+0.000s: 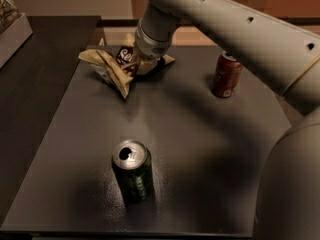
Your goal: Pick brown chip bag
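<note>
Dark table (200,149) carries three things — brown chip bag (111,66) far left, red can (226,75) far right, green can (132,171) near front — gripper (142,63) at the bag.

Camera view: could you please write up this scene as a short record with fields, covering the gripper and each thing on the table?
table: dark, bears three things
chip bag: far left, crumpled, tan and brown
gripper: down on the bag's right part, mostly hidden behind the wrist
arm: reaches in from the right
red can: far right, upright, apart from the bag
green can: near middle, upright, top opened
</note>
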Action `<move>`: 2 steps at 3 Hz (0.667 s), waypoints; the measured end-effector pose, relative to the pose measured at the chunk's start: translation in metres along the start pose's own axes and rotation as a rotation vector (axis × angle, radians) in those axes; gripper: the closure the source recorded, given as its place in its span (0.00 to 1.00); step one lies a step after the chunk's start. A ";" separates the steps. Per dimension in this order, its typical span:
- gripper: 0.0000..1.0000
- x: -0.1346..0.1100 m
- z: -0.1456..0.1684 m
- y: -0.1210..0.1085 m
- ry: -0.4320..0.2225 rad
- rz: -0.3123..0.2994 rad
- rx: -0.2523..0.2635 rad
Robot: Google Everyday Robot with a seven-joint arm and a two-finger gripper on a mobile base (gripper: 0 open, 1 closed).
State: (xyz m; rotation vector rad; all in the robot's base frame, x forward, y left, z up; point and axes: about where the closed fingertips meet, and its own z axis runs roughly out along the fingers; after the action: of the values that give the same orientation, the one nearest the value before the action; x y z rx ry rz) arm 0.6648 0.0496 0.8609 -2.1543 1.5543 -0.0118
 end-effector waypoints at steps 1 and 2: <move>1.00 -0.005 -0.026 -0.008 0.011 -0.017 0.064; 1.00 -0.012 -0.058 -0.018 0.027 -0.040 0.153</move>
State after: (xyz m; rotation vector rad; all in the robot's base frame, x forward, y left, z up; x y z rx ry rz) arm 0.6609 0.0427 0.9221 -2.0723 1.4754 -0.1686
